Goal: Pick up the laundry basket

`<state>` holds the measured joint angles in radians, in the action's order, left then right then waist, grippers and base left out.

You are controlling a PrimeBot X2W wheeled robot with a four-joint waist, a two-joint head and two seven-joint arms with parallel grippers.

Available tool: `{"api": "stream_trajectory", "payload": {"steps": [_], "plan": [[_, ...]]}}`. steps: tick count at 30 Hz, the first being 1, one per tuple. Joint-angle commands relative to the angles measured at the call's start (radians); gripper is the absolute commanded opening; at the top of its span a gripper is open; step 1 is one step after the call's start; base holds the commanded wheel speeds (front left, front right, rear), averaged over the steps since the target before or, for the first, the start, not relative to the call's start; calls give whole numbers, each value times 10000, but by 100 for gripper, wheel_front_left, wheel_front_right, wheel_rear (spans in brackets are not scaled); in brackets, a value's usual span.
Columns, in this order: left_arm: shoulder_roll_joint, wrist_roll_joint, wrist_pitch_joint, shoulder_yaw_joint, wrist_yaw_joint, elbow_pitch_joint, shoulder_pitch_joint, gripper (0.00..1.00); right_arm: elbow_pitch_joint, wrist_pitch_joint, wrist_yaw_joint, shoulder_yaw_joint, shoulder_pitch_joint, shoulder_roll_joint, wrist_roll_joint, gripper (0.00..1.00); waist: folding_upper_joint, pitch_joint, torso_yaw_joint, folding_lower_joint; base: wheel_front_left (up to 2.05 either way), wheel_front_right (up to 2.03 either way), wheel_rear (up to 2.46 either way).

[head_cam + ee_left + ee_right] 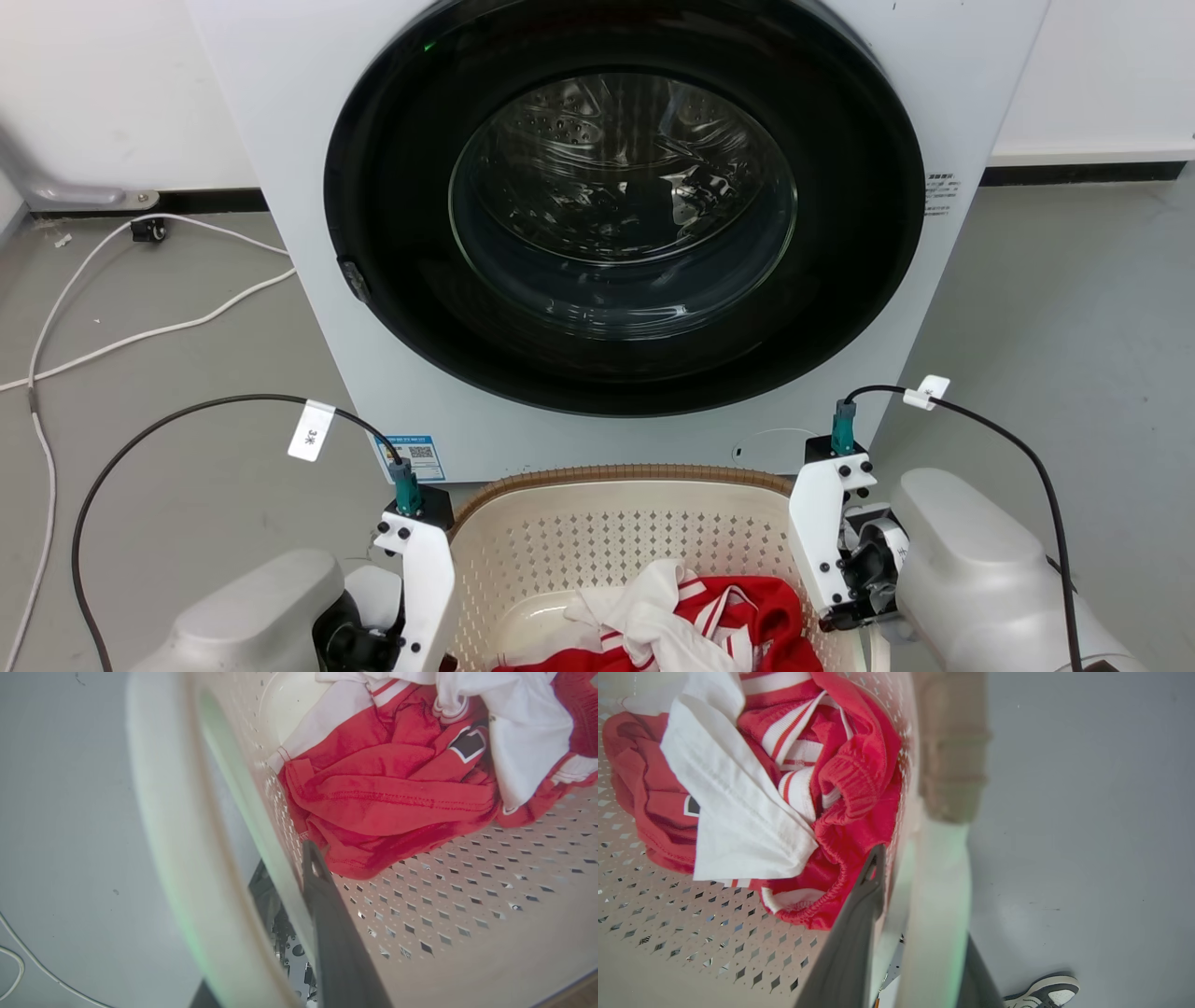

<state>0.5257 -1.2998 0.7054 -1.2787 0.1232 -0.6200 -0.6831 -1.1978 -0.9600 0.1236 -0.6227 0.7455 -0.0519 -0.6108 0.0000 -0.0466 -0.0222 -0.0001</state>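
The laundry basket [616, 476], cream with perforated walls and a brown woven-look rim, stands on the floor right in front of me. Red and white clothes [709, 616] lie inside it. My left gripper [252, 882] straddles the basket's white left handle [187, 858], one dark finger [327, 914] inside against the wall and the other mostly hidden outside. My right gripper [924, 891] does the same on the right handle [938, 896], with its inner finger [859, 933] beside the clothes [738, 812]. Both look shut on the handles.
A white washing machine [943, 308] with a closed round glass door [616, 233] stands just behind the basket. White cables [140, 280] trail over the grey floor at the left. A person's shoe [1045, 991] rests on the floor to the basket's right.
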Motion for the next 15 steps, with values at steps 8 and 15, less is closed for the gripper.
{"api": "stream_trajectory", "payload": {"steps": [8,15], "plan": [[-31,5,46,-39,124,-125,-214,0,-14,100,129,-169,349,23,-119,0,0,102,4,1,0,0,0],[38,-58,231,-39,124,-109,-223,0,84,96,129,-313,387,21,-290,0,0,111,2,1,0,0,0]]}}
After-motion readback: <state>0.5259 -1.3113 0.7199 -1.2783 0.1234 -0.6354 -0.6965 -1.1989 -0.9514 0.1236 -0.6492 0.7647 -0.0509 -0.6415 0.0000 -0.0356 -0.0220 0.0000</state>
